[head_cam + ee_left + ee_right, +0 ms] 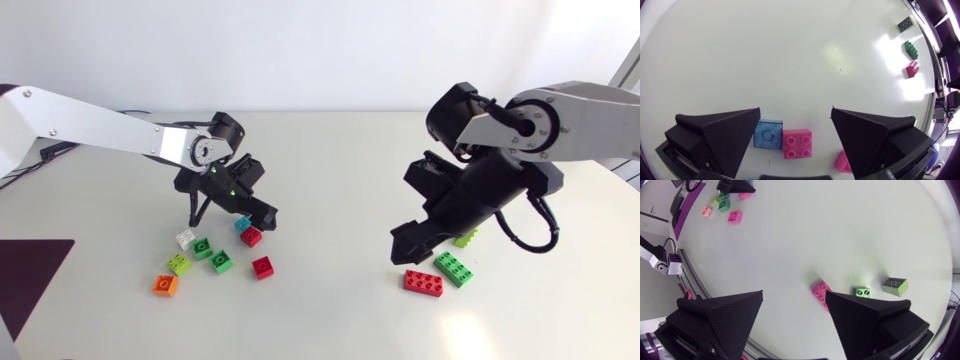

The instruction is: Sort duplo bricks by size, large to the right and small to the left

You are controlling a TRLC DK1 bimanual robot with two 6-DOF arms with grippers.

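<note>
Left gripper (pixel 796 110): hovering wide open, holding nothing.
Bricks: blue brick (pixel 768 134) and red brick (pixel 797 143) lying between its fingers, touching each other.
Risk: closing fingers likely catching both, or knocking one aside.
Right gripper (pixel 794 294): hanging open and empty over long brick (pixel 819 290).

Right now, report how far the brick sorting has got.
Done: red large brick, green large brick and lime brick lie on the right; the small bricks cluster on the left. In hand: nothing; left hand, open, is over the blue brick and a small red brick; right hand open. Left: seemingly nothing misplaced.
</note>
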